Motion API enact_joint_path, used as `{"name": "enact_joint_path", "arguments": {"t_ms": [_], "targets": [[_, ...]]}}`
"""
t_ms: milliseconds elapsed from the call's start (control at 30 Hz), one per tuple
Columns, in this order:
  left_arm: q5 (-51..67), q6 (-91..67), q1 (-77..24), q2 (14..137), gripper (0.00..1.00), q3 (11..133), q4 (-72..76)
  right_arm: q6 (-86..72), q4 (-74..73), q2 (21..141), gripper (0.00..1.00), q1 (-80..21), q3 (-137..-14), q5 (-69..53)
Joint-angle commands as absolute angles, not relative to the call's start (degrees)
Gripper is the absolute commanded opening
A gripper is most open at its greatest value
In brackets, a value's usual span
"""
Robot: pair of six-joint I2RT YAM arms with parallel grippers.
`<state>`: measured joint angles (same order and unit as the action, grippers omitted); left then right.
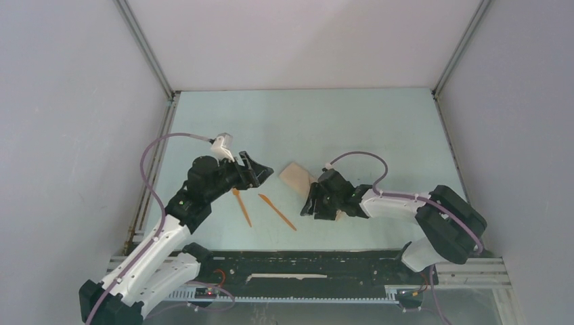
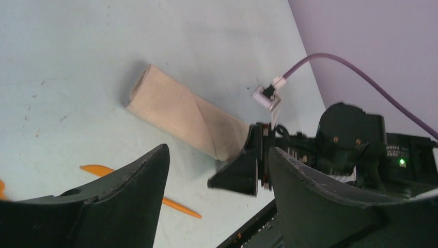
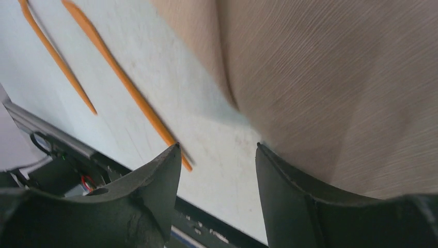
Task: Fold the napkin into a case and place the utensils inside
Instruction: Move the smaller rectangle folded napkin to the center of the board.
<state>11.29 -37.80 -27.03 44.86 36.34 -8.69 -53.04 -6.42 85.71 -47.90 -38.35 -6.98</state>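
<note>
Cloth folded into a narrow case (image 2: pixel 181 111) lies on the table (image 1: pixel 352 122) just ahead of the right gripper (image 1: pixel 310 207). Its fingers (image 3: pixel 150 206) stand apart at the cloth's near edge, with bare table showing between them. The left gripper (image 1: pixel 260 169) hovers spread wide and empty, with the cloth beyond its tips. Two orange utensils (image 1: pixel 277 212) lie between the grippers.

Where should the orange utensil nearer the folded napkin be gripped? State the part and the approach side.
Grip that utensil mid-shaft, from straight above, closing across its narrow width: it lies flat and thin on the table, bare surface both sides. The open right tool hovers nearest.
</note>
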Motion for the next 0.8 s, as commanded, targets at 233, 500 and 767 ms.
{"name": "enact_joint_path", "arguments": {"t_ms": [233, 500, 767], "targets": [[17.3, -39.0, -26.8, 37.7, 0.76, 34.4, -11.5, -46.4, 2.4, 96.4, 0.63, -28.1, -45.9, -6.2], [17.9, -38.0, -26.8, 35.9, 0.76, 36.2, -15.7, -37.8, -9.2, 114.9, 0.65, -17.0, -75.9, -13.7], [17.2, -35.4, -26.8, 38.9, 0.77, 39.0, -18.6, -35.0, -21.3, 135.8, 0.65, -13.4, -110.9, -23.2]]}}
